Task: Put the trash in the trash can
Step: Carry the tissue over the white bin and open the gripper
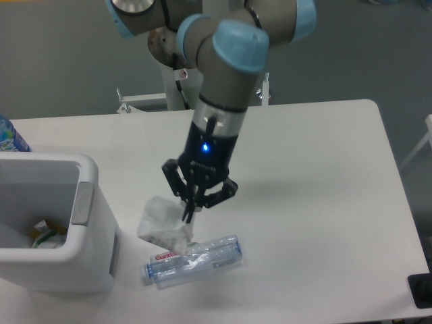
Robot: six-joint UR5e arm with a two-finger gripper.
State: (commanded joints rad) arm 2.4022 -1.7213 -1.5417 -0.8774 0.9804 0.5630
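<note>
The counter (pixel 317 175) is a plain white top with rounded corners; grey flooring lies beyond its far edge. The gripper (pixel 187 214) has its jaws pinched on the upper edge of the crumpled white wad (pixel 159 226), which hangs just left of and below them. The crushed clear bottle (pixel 194 260) lies on its side directly beneath the jaws. The white trash can (pixel 57 226) stands well to their left, scraps visible inside.
</note>
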